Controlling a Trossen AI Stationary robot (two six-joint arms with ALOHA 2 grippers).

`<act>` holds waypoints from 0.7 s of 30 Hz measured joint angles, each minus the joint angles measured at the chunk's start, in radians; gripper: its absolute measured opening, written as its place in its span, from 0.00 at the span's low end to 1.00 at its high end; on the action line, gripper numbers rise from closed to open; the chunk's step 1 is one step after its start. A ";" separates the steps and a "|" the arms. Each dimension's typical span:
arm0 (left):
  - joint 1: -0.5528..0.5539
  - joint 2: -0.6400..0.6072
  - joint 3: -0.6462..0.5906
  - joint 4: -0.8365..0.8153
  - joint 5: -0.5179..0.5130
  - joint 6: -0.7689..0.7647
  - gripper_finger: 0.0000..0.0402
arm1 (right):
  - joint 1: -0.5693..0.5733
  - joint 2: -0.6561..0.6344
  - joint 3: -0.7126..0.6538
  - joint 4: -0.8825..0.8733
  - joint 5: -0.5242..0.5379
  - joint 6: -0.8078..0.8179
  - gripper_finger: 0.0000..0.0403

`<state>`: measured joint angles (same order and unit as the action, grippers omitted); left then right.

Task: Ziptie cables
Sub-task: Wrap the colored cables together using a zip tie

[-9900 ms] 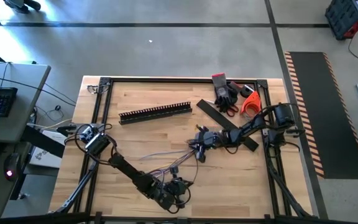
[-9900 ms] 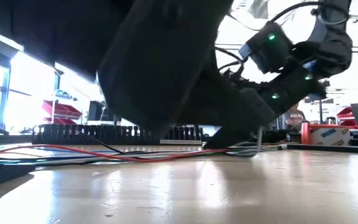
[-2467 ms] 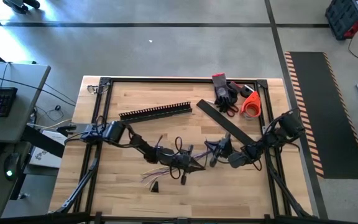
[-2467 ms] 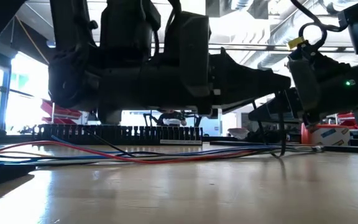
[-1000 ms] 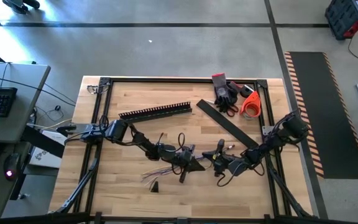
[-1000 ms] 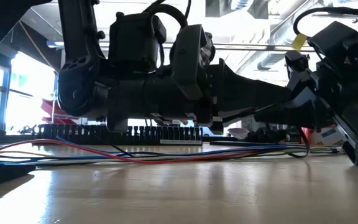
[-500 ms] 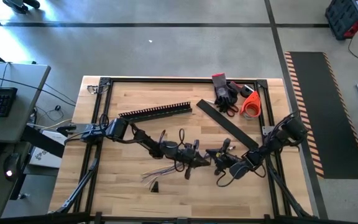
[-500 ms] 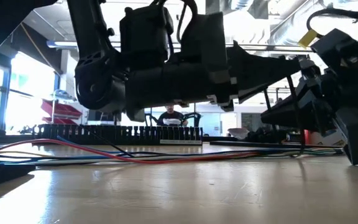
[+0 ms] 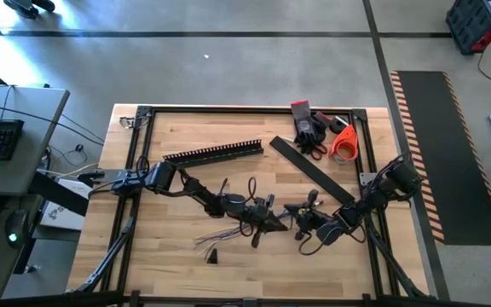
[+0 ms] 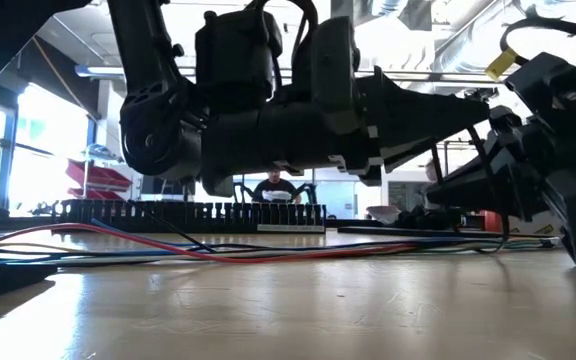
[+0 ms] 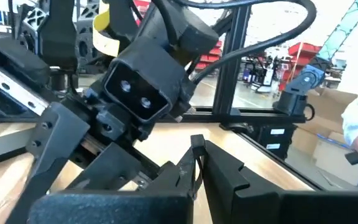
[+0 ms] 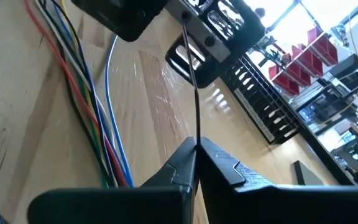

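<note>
The left claw (image 9: pixel 278 223) and the right claw (image 9: pixel 295 213) meet nose to nose near the middle of the wooden table (image 9: pixel 186 256), both held low above the surface. Each is closed on a thin dark strand: in the right wrist view the right claw's fingers (image 12: pixel 219 158) pinch a fine black line that runs straight up to the other arm, and in the left wrist view the left claw's fingers (image 11: pixel 225 168) are pressed together with a thin strip between them. The cables (image 9: pixel 220 236) lie flat on the table beside and under the left claw, their coloured strands splayed toward the table's left. A long black comb-toothed rail (image 9: pixel 213 154) lies well apart, farther back.
</note>
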<state>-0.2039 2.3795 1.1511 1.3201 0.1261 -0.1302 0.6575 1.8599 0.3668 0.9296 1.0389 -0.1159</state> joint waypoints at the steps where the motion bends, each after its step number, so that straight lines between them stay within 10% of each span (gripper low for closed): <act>1: 0.000 0.000 0.000 -0.007 0.000 0.000 0.00 | 0.000 0.000 0.000 0.007 -0.004 -0.009 0.00; 21: 0.000 0.001 0.000 -0.023 0.003 -0.008 0.00 | 0.020 -0.001 0.006 0.078 -0.050 -0.203 0.00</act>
<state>-0.2035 2.3806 1.1511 1.2969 0.1287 -0.1383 0.6774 1.8587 0.3729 1.0078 0.9887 -0.3193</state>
